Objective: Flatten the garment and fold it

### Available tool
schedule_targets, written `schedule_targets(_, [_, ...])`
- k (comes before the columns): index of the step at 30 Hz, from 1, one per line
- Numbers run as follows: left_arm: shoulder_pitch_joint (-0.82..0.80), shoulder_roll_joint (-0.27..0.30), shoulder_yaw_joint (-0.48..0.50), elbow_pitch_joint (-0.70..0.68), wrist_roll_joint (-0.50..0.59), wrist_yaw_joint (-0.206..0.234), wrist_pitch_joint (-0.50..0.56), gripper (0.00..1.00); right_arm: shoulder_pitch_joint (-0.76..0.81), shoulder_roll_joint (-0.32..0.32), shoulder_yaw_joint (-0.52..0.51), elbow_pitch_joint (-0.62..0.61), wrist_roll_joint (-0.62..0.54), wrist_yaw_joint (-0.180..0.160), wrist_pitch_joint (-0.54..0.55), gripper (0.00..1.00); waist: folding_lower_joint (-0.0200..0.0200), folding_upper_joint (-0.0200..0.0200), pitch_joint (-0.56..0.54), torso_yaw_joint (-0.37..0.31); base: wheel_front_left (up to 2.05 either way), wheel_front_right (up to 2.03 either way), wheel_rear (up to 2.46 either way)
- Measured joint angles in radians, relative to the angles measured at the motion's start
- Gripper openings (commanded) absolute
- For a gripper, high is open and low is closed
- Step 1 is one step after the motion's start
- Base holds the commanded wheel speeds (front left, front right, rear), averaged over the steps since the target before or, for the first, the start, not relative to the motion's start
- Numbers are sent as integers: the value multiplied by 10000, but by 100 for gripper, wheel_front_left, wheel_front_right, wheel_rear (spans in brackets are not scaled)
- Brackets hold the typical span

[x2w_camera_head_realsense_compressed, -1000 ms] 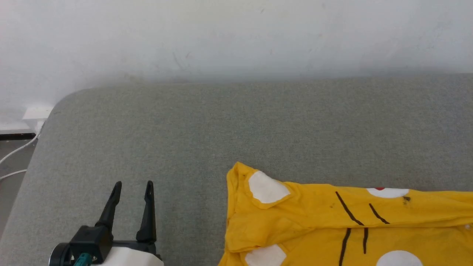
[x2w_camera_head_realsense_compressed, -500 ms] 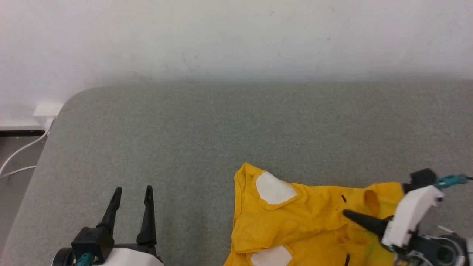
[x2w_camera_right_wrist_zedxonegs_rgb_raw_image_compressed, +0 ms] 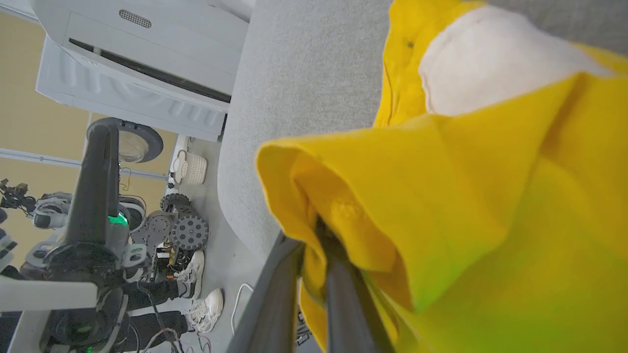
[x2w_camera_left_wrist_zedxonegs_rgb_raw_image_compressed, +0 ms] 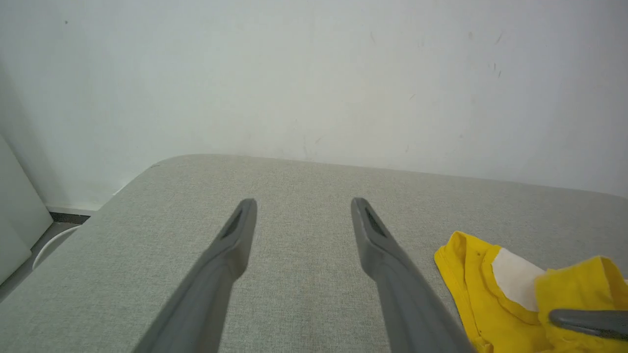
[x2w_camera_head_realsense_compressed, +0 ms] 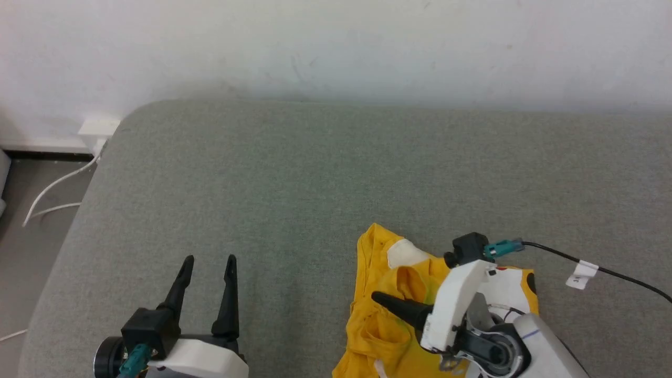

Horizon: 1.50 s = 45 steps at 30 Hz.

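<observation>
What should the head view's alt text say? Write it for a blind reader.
The right gripper is shut on a fold of the bunched yellow T-shirt lying on a grey padded surface. The left gripper stands open at lower left, apart from the shirt, with a white wall behind.

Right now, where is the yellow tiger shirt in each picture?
Head view: the shirt is bunched at the bottom, right of the middle, pinched by the right hand.
Left wrist view: bottom right corner.
Right wrist view: big and close, across the right side.
Shared landmark: the shirt's white patch, lying by the grey cushion.
</observation>
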Motion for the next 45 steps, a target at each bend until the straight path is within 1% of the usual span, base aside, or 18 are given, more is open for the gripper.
schedule_targets(1, [-35,-23,-2,48,-17,0,-27,100,-128,13,190,199,-35,0,-339,17,0,0,52,32,0,0,0])
schedule_targets(2, [-62,-35,-2,81,-42,0,-52,100,-247,12,380,380,-98,0,-604,62,1,0,95,60,0,0,0])
schedule_targets(3, [-75,-42,6,109,-56,0,-79,100,-362,-6,625,537,-127,0,-769,100,0,0,135,79,0,0,0])
schedule_targets(6, [-81,-56,17,228,-69,0,-98,100,-667,-6,1292,734,-268,0,-1223,100,1,0,213,82,0,0,0])
schedule_targets(8, [-97,-63,31,295,-71,0,-132,100,-916,-201,1906,685,-752,0,-1511,100,1,1,207,39,0,0,0])
schedule_targets(10, [-104,-69,54,351,-105,-2,-159,100,-1209,-654,2614,408,-1392,0,-1824,100,0,0,184,-29,0,0,0])
schedule_targets(13, [-105,-77,67,454,-148,-6,-173,100,-1667,-1595,3618,-119,-2685,2,-2533,100,1,0,116,-152,0,0,0])
schedule_targets(15, [-104,-75,92,495,-176,-6,-174,100,-1799,-2138,3873,-374,-3505,0,-3166,100,0,0,49,-244,0,0,0])
schedule_targets(17, [-103,-75,109,527,-230,-2,-174,100,-1764,-2476,3684,-546,-4159,2,-3812,100,0,0,-36,-335,0,0,0])
schedule_targets(19, [-93,-73,153,537,-240,8,-178,100,-1593,-2635,3120,-715,-4769,2,-4406,100,0,0,-116,-440,0,0,0])
schedule_targets(23, [-42,-73,259,535,-316,54,-219,100,-625,-2660,1429,-1243,-5823,2,-5461,100,0,0,-251,-689,0,0,0])
schedule_targets(29, [22,-73,418,500,-397,157,-249,100,966,-2299,-1258,-2663,-6922,2,-6694,100,0,0,-319,-1066,0,0,0])
schedule_targets(32, [35,-75,483,487,-416,194,-251,100,1718,-1927,-2278,-3453,-7185,2,-6865,100,0,0,-314,-1212,0,0,0])
schedule_targets(35, [82,-77,552,474,-456,267,-261,100,2370,-1590,-3440,-3933,-7208,4,-6775,100,0,0,-289,-1330,0,0,0])
schedule_targets(38, [106,-86,619,462,-500,280,-263,100,2823,-1344,-4840,-4052,-6882,2,-6439,100,0,0,-258,-1390,0,0,0])
schedule_targets(42, [132,-125,698,433,-575,353,-272,100,3073,-1177,-6426,-3850,-6029,0,-5572,100,-1,0,-252,-1420,0,0,0])
schedule_targets(45, [150,-132,752,403,-587,355,-311,100,3071,-1229,-7206,-3356,-5265,0,-4508,100,-1,0,-233,-1421,0,0,0])
